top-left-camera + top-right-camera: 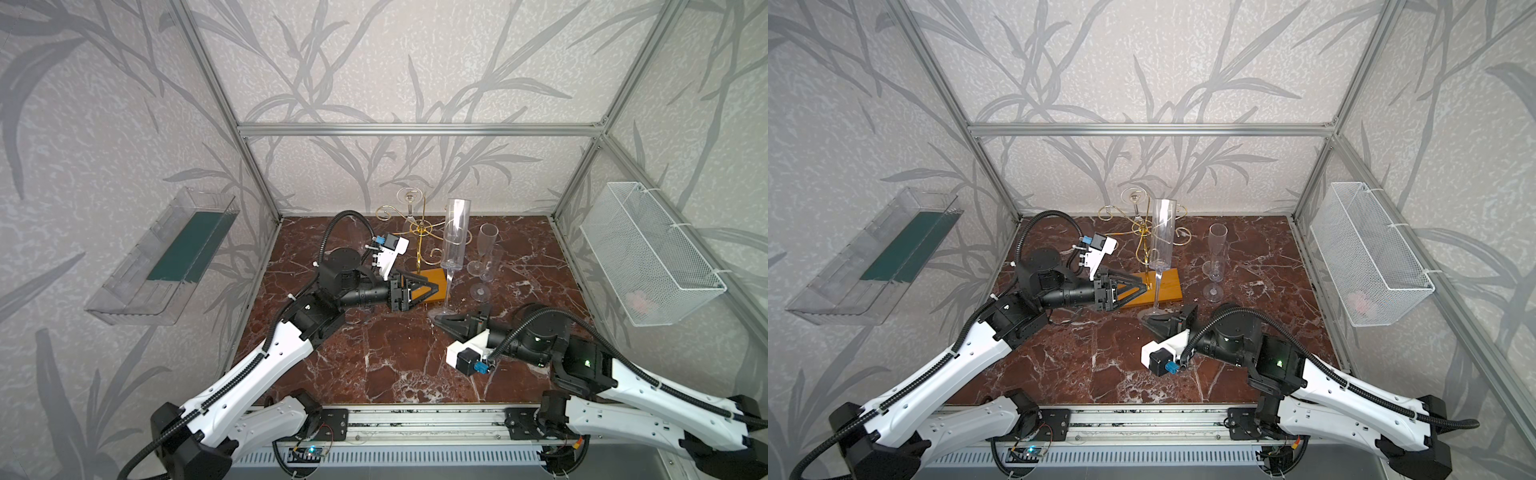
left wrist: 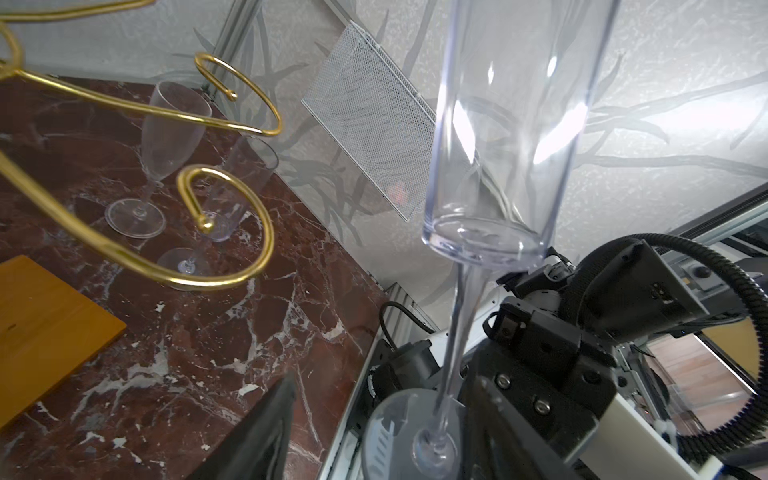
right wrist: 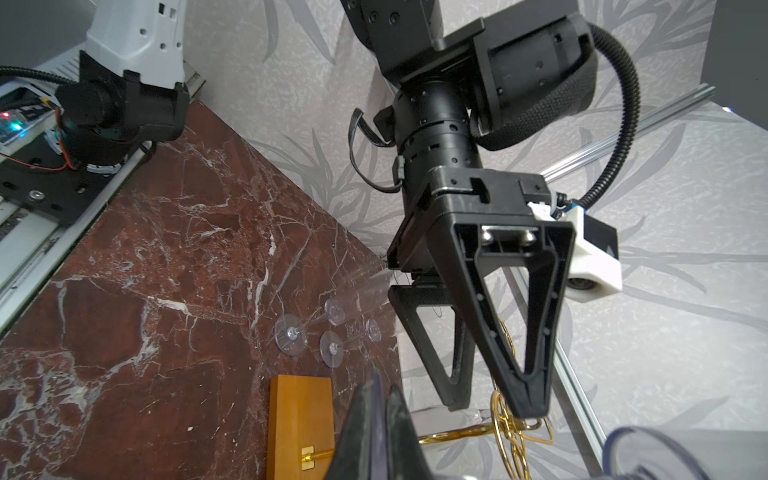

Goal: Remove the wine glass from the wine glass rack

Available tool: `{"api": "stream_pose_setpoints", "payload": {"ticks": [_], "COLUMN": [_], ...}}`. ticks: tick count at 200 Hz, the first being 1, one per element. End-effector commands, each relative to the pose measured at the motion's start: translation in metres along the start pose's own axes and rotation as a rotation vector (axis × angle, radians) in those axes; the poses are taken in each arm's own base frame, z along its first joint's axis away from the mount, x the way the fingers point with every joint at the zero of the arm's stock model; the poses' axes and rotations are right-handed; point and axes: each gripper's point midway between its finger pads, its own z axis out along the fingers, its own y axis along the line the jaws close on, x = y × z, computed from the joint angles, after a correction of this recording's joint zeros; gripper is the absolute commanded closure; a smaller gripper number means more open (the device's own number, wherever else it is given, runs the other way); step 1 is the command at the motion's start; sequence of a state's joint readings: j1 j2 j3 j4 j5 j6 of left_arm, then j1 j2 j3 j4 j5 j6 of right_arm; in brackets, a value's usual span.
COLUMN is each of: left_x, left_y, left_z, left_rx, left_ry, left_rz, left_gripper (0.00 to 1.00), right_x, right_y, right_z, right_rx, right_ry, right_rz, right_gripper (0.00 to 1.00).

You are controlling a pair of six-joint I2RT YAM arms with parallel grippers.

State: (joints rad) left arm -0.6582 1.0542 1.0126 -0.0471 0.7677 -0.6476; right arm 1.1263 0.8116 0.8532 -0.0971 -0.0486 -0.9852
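Nearest the front rail, high over the red marble desk: right claw, pointing left, clenched on the foot of the glass. Foot seen edge-on between the two black fingers in the right wrist view. Glass a tall clear flute, upright, thin stem rising from the claw, long bowl high above. Foot held well clear of the desk. Off the rack altogether, apart from every gold curl in the left wrist view, just in front of the near edge of the base.

A little farther back, left claw, released and empty, fingers well spread, reaching in from the left with tips over the orange wooden base, near the stem but apart from it.

Behind that, thin gold pole rising from the base, curled arms fanning out at its top. Right of the base, other flutes upright on the desk, close together, apart from the rack.

Out on the side walls, clear tray with a green floor on the left, white mesh basket on the right.

Farthest, close to the back wall, second glass hung upside down in a rear curl, foot uppermost, stem pointing down.
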Motion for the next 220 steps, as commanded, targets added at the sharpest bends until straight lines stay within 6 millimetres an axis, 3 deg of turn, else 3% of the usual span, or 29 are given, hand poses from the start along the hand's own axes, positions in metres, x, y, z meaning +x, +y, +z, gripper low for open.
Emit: {"api": "stream_pose_setpoints", "payload": {"ticks": [1,45,68,107,134,165,181,185,197,199,200,202,204,220], "left_x": [-0.001,0.005,0.008,0.007,0.006,0.005,0.004,0.004,0.003,0.003,0.003,0.002,0.002,0.0], "left_y": [-0.023,-0.034,-0.034,-0.03,-0.03,-0.036,-0.038,-0.038,-0.038,-0.038,-0.038,-0.038,-0.038,-0.037], "left_z": [0.0,0.008,0.013,0.019,0.024,0.025,0.025,0.025,0.024,0.024,0.024,0.023,0.023,0.019], "left_rx": [0.087,0.138,0.138,0.117,0.126,0.142,0.143,0.143,0.138,0.136,0.137,0.134,0.13,0.108], "left_ry": [0.017,0.031,0.046,0.046,0.036,0.022,0.015,0.013,0.002,-0.001,-0.001,-0.006,-0.009,-0.036], "left_rz": [0.035,0.061,0.064,0.065,0.057,0.06,0.061,0.062,0.068,0.068,0.069,0.071,0.072,0.095], "left_gripper": [0.33,0.38,0.5,0.6,0.75,1.0,1.0,1.0,1.0,1.0,1.0,1.0,1.0,1.0], "right_x": [-0.012,-0.014,-0.015,-0.015,-0.014,-0.012,-0.011,-0.011,-0.01,-0.009,-0.009,-0.009,-0.008,-0.008], "right_y": [-0.02,-0.013,-0.011,-0.004,0.0,0.0,0.0,0.0,-0.003,-0.004,-0.004,-0.004,-0.005,-0.007], "right_z": [0.002,0.008,0.009,0.01,0.011,0.011,0.011,0.011,0.012,0.012,0.012,0.012,0.012,0.01], "right_rx": [0.077,0.052,0.048,0.031,0.032,0.034,0.034,0.036,0.064,0.068,0.069,0.073,0.076,0.092], "right_ry": [-0.027,-0.038,-0.04,-0.033,-0.026,-0.017,-0.013,-0.01,-0.005,-0.001,0.001,0.001,0.003,0.002], "right_rz": [-0.031,-0.023,-0.026,-0.035,-0.038,-0.039,-0.038,-0.038,-0.032,-0.03,-0.029,-0.027,-0.024,0.001], "right_gripper": [1.0,1.0,1.0,1.0,1.0,1.0,1.0,0.92,0.41,0.27,0.16,0.04,0.0,0.01]}}
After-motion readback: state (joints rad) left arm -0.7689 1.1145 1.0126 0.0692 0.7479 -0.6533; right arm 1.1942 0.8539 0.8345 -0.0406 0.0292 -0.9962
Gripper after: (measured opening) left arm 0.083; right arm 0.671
